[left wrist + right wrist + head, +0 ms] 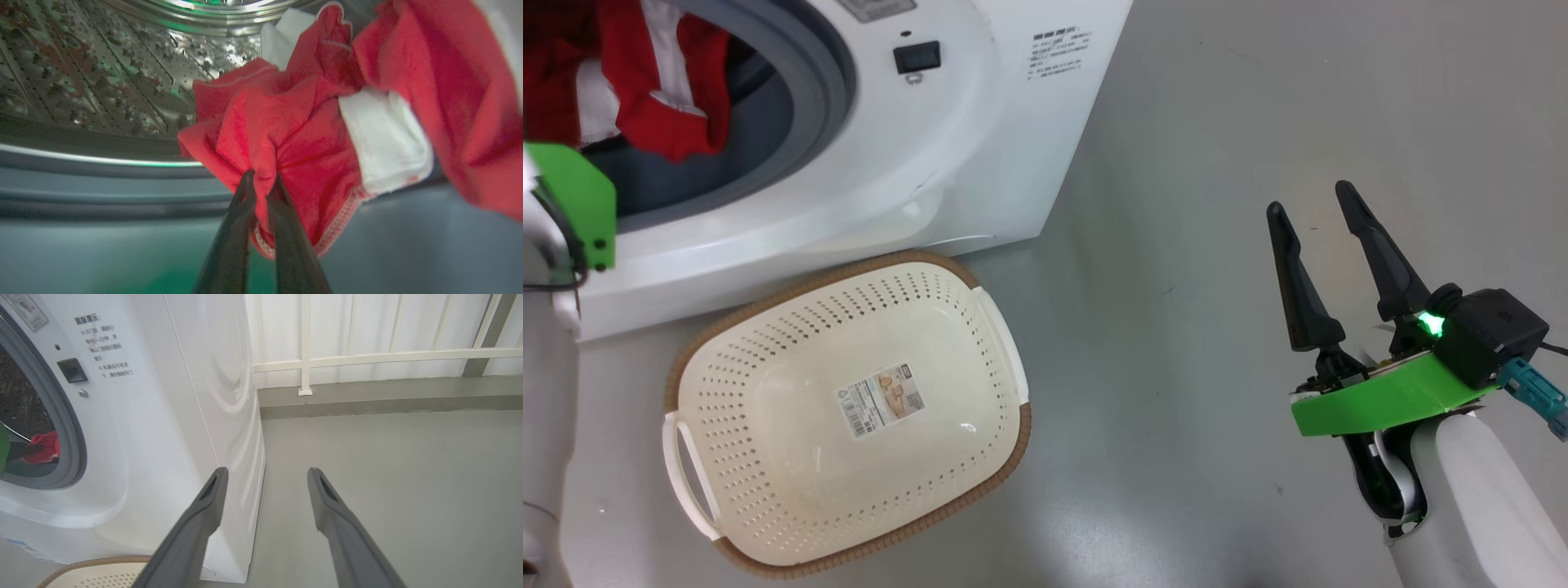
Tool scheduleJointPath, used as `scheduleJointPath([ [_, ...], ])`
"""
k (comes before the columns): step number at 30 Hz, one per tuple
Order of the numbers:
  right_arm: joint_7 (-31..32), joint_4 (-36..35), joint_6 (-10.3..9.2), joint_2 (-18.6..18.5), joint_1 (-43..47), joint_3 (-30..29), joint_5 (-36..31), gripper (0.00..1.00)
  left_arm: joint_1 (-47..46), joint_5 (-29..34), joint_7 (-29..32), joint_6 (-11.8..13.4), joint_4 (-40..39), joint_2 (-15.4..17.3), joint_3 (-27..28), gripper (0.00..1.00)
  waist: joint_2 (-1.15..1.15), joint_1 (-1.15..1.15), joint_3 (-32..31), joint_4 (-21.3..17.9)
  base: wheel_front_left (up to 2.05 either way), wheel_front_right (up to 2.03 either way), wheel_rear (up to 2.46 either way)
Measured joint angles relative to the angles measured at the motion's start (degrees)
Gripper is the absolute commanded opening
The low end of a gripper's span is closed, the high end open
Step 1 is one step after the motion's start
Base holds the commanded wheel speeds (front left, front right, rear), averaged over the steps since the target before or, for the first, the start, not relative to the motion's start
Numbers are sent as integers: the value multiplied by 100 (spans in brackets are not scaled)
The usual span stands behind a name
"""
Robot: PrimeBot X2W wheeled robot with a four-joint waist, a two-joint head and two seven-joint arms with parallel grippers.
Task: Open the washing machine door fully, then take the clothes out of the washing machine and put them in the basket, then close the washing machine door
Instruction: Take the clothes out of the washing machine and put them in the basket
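Left gripper (261,179) clenched on red fold of clothes (302,134), at washing machine (980,147) mouth, far left. Empty basket (768,457) lies nearer, slightly right, below; left arm closest. Right gripper (1308,198) splayed, idle, far right.

The washing machine (890,155) stands ahead on my left, and the clothes (654,90) hang in its opening, at the mouth of the drum (102,61), where my left gripper (261,177) pinches a fold of them. The basket (784,425) sits on the floor (1217,122) right before the machine. My right gripper (1308,198) hovers well to the right of both, over the floor.
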Motion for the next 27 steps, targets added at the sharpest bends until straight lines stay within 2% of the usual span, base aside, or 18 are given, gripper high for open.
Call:
scheduleJointPath([
  [2, 0, 20, 0, 1, -1, -4, 0, 100, 1, -234, -260, -22, -88, -3, 159, 0, 0, 0, -11, 2, 0, 0, 0],
  [5, 0, 37, 0, 4, -1, -19, 1, 100, 83, -809, -840, -242, -230, -82, 600, 0, 0, 0, -62, 16, 0, 0, 0],
  [9, 0, 40, 0, 8, 0, -46, 1, 100, 349, -1226, -1427, -400, -342, -190, 939, 0, 0, 0, -136, 41, 0, 0, 0],
  [14, 0, 46, 0, 2, 2, -132, 1, 100, 596, -1752, -1714, -803, -583, -326, 1290, 0, 0, 0, -241, 105, 0, 0, 0],
  [18, 0, 69, -1, -7, 5, -145, 1, 100, 940, -1856, -1760, -1055, -1157, -401, 1351, 0, 0, 0, -329, 171, 0, 0, 0],
  [22, 0, 98, -1, -18, 9, -138, 1, 100, 1454, -1720, -1766, -1005, -2183, -464, 1337, 0, 0, 0, -441, 239, 0, 0, 0],
  [27, 0, 133, 0, -36, 27, -121, 1, 100, 2151, -1717, -1767, -970, -3150, -749, 1465, 0, 0, 0, -628, 307, 0, 0, 0],
])
